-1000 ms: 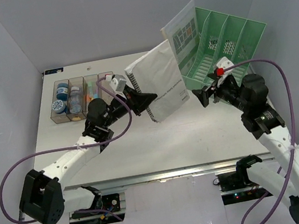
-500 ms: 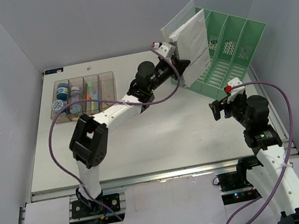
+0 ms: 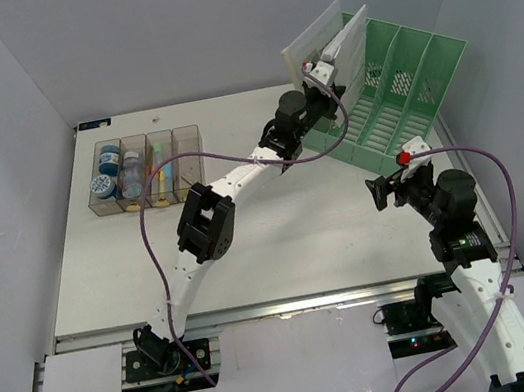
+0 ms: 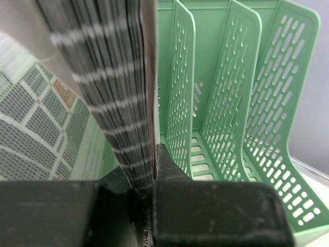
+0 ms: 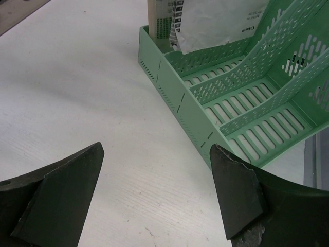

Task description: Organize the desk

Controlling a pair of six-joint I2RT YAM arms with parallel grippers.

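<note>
A: Filing step; left gripper point(image 3: 325, 70) clamped on the notebook point(image 4: 110, 87), upright in the green rack point(image 3: 402, 80), far right corner of the desk point(image 3: 280, 238) beneath both arms.
B: And the right gripper point(image 3: 383, 189) hangs idle, jaws apart; next, seat it fully, then release.

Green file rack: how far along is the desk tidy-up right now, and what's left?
Done: a printed sheet stands in the leftmost slot of the green file rack, and small items sit in the tray. In hand: the left gripper is shut on the white booklet, set in the next slot to the right but not released. Left: let go and withdraw. The right gripper is open over bare desk.
</note>
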